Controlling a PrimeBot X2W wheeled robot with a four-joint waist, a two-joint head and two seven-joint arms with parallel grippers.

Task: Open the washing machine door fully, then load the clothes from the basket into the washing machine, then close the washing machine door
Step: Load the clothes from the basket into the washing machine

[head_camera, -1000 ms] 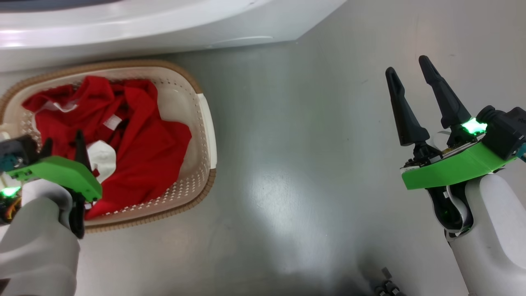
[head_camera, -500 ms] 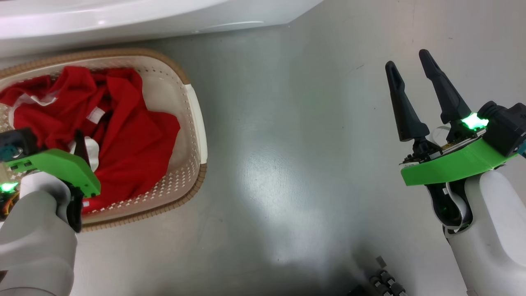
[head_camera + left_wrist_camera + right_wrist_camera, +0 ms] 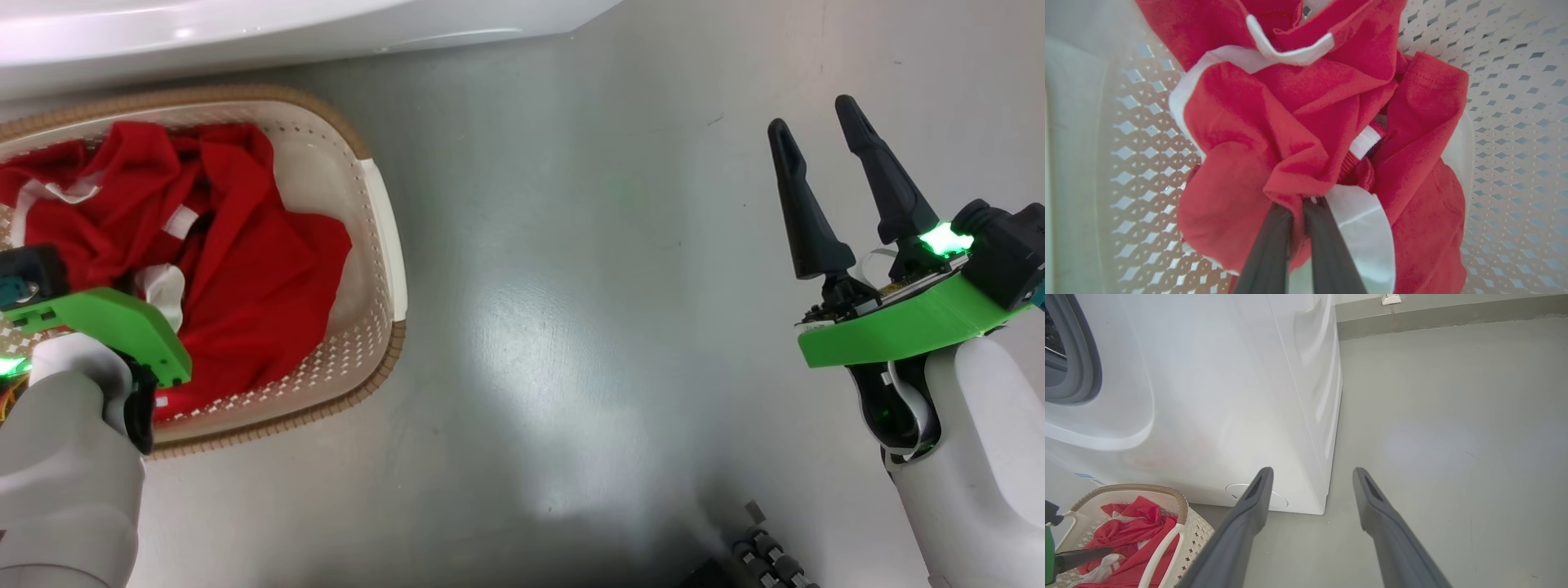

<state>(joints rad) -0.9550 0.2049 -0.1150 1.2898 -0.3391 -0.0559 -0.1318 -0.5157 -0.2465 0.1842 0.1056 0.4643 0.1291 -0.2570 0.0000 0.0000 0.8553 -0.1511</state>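
The cream basket (image 3: pixel 384 245) sits on the floor in front of the white washing machine (image 3: pixel 245 33), with the red and white clothes (image 3: pixel 245 269) heaped inside. My left gripper (image 3: pixel 1299 202) reaches down into the basket (image 3: pixel 1515 122), its two dark fingers nearly together and pinching a fold of the clothes (image 3: pixel 1290 102). In the head view its fingers are hidden under the green wrist mount. My right gripper (image 3: pixel 811 113) hovers open over bare floor, far to the right of the basket. The washing machine door is out of view; the grey seal (image 3: pixel 1084 355) shows uncovered.
Grey floor (image 3: pixel 571 286) stretches between the basket and my right arm. The washing machine's (image 3: pixel 1208 396) front right corner and round lower cap (image 3: pixel 1280 500) stand close ahead of the right gripper (image 3: pixel 1312 471). A baseboard (image 3: pixel 1453 314) runs along the far wall. The robot's base (image 3: pixel 767 559) shows at the bottom.
The head camera has shifted, sliding the picture left and up. The left gripper has sunk into the clothes and drawn its fingers together on the red fabric. The right gripper stays open and still.
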